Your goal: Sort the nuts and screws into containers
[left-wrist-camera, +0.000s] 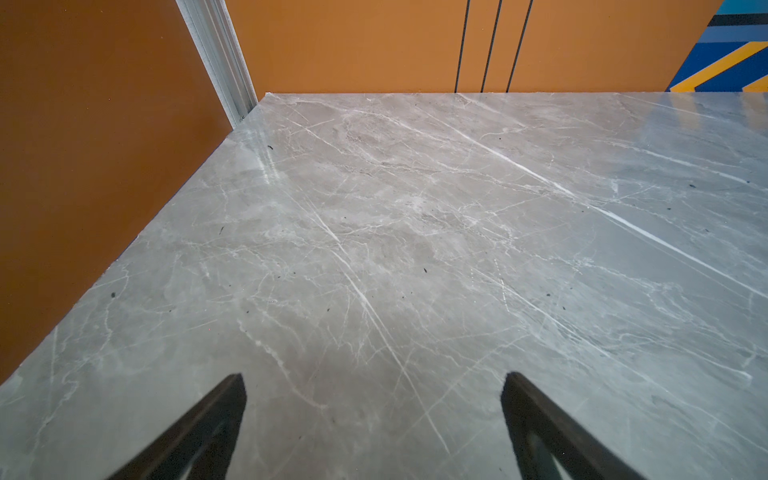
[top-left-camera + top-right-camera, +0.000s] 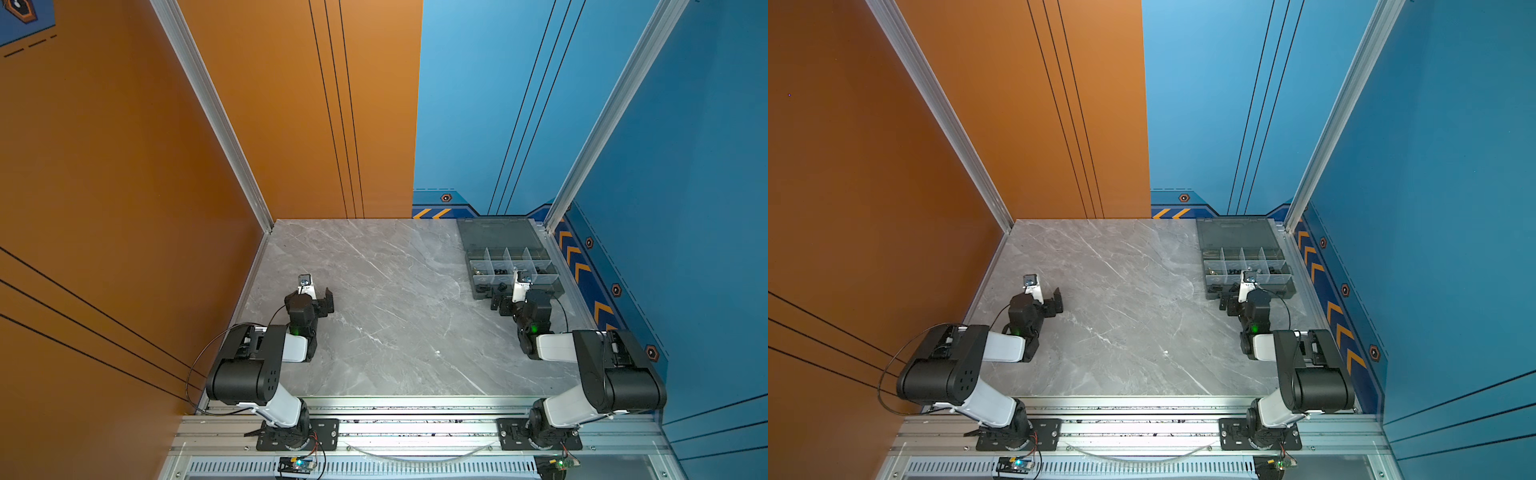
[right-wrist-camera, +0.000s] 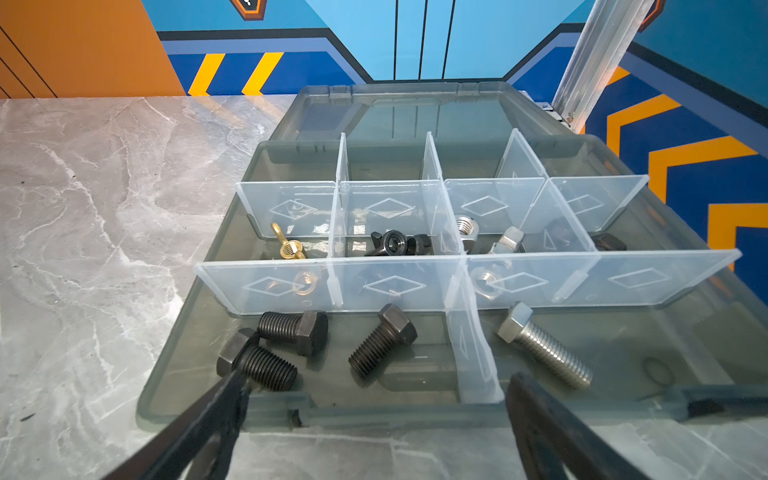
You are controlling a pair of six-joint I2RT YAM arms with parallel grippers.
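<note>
4 screws [image 3: 382, 341] in the near containers [image 3: 415, 370], both arms' jaws wide open

3 black screws [image 3: 291, 332] lie on their sides in the near-left compartment of the smoky grey organizer box [image 3: 166, 390]: 2 close against each other at its outer end, the 3rd apart, nearer the clear divider [image 3: 471, 345]. 1 silver screw [image 3: 544, 347] lies alone just past that divider, in the near-right compartment.

The middle row holds the nuts [image 3: 511, 239]. A brass wing nut [image 3: 289, 246] sits in the end compartment on the black screws' side, with 1 more brass piece [image 3: 305, 282] blurred behind the long cross divider [image 3: 623, 278]. A black wing nut [image 3: 398, 243] is next door, silver hex nuts [image 3: 465, 226] sit in the 3rd compartment, and a black piece [image 3: 609, 241] in the 4th is too hidden to name. The lid [image 3: 415, 112] lies flat and open behind the box.

In both top views the box stands at the far right corner of the grey marble table [image 2: 374, 311], beside the right wall.

The right gripper [image 3: 376, 376] hangs at the box's near rim, jaws spread wide with nothing held between them. 1 of its fingers [image 3: 208, 415] overlaps the head of the nearest black screw; whether they touch I cannot tell. The left gripper [image 1: 374, 376] hovers over the marble on the left of the table, well apart from the box, its jaws spread just as wide and holding nothing
</note>
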